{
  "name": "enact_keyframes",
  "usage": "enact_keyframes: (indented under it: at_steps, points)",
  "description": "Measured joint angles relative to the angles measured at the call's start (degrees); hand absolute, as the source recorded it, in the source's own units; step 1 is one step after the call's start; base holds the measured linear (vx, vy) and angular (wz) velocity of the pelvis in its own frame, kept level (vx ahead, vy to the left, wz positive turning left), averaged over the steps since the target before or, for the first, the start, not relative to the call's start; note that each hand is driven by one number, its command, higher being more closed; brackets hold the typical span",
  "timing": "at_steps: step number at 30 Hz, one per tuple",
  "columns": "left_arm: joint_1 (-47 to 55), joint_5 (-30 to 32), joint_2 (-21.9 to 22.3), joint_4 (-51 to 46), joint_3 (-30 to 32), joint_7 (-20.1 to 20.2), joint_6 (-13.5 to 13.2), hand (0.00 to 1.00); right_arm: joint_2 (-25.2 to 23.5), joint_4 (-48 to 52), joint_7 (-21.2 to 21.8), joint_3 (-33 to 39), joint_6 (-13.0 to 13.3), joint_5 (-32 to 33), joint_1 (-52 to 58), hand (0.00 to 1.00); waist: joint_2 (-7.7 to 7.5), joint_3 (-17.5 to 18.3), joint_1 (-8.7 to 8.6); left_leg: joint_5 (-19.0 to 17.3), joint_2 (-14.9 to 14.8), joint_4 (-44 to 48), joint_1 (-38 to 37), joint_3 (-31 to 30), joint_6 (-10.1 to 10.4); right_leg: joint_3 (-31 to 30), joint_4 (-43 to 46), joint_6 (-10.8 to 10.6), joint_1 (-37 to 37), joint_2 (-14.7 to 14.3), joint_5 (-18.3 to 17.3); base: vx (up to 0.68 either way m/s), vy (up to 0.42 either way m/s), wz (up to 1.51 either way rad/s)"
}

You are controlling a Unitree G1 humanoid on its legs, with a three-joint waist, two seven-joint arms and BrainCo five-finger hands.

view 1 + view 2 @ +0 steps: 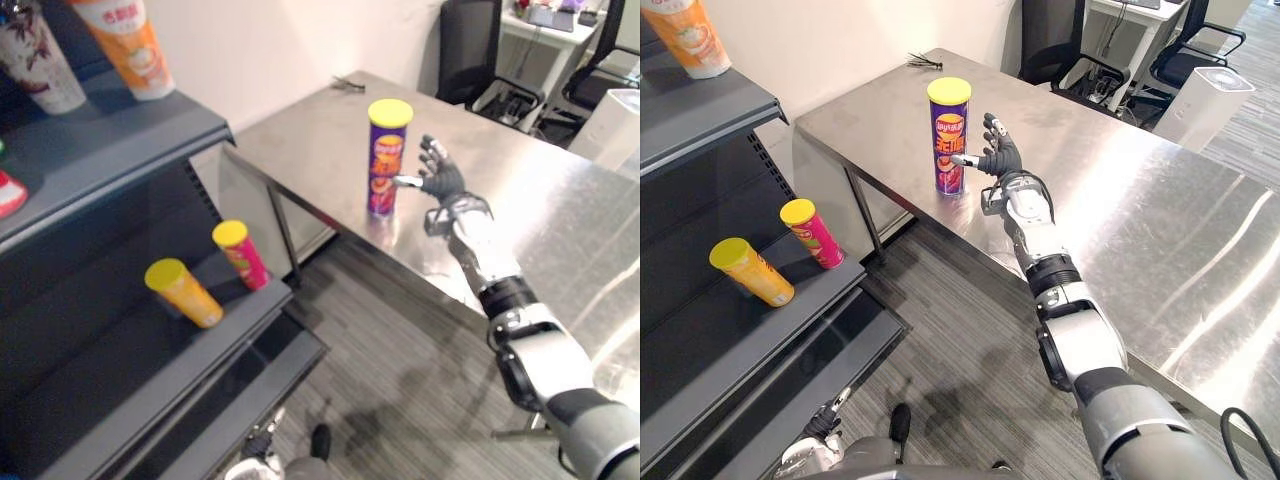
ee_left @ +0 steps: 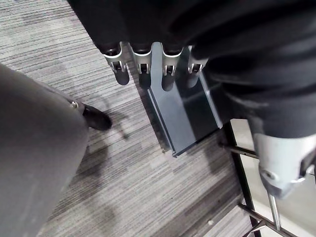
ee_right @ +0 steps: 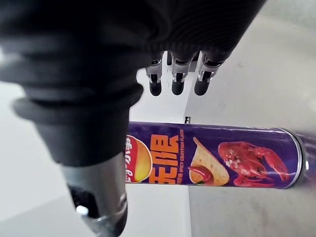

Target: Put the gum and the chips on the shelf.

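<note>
Chips can [image 1: 388, 160] stands upright on the table [image 1: 560, 220], near the edge facing the shelf [image 1: 100, 350]. Your right hand [image 1: 442, 182] sits just beside it on the far side from the shelf, fingers straight and spread, thumb at the can's side; contact cannot be told. Your left hand [image 2: 143, 61] hangs over the floor, fingers straight, holding nothing. Orange can [image 1: 185, 292] and red can [image 1: 240, 252] rest on the shelf.
</note>
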State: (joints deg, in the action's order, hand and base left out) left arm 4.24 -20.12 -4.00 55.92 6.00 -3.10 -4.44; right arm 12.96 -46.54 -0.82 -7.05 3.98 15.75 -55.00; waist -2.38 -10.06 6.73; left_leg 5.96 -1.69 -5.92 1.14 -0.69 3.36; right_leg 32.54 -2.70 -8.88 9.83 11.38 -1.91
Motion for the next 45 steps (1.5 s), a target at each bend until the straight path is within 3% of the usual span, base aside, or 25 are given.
enact_keyframes:
  at_steps: [9, 16, 40, 41, 45]
  points:
    - [-0.1, 0.0, 0.0, -0.1, -0.1, 0.1, -0.1, 0.00, -0.4, -3.9, -0.1, 2.3, -0.2, 0.1, -4.0, 0.00, 0.37, -0.9, 0.03, 0.0, 0.5, 0.0, 0.5, -0.3, 0.0, 0.8, -0.3, -0.2, 0.3, 0.4, 0.1, 0.02, 0.003, 0.04]
    - [-1.1, 0.0, -0.2, 0.0, -2.2, 0.5, -0.2, 0.00, 2.2, -6.1, -1.1, 2.5, -0.2, 0.1, -8.0, 0.00, 0.37, -0.9, 1.51, 0.7, 0.0, 0.4, 2.3, -1.7, 0.2, 1.8, -0.3, -0.1, -0.6, -0.4, 0.1, 0.00, -0.007, 0.08]
    - [-2.0, 0.0, -0.2, 0.0, -2.4, 0.5, -0.4, 0.00, 2.3, -6.2, -1.3, 2.7, -0.2, 0.1, -10.6, 0.00, 0.29, -0.9, 3.17, 1.3, -0.2, 0.4, 3.7, -3.0, 0.0, 2.5, -0.2, -0.1, -1.5, -0.7, 0.1, 0.00, 0.000, 0.02]
    - [-2.0, 0.0, -0.2, 0.0, -2.4, 0.5, -0.4, 0.00, 2.3, -6.3, -1.3, 2.7, -0.2, 0.1, -10.6, 1.00, 0.29, -0.9, 3.27, 1.3, -0.2, 0.4, 3.8, -3.1, 0.0, 2.7, -0.2, -0.1, -1.5, -0.7, 0.1, -0.01, 0.005, 0.06]
    - [-2.3, 0.0, -0.2, 0.1, -2.4, 0.5, -0.4, 0.00, 2.3, -6.3, -1.2, 2.6, -0.2, 0.1, -10.6, 1.00, 0.24, -0.9, 3.94, 1.3, -0.2, 0.4, 3.8, -3.1, 0.0, 2.7, -0.2, -0.1, -1.5, -0.7, 0.1, 0.00, 0.001, 0.01]
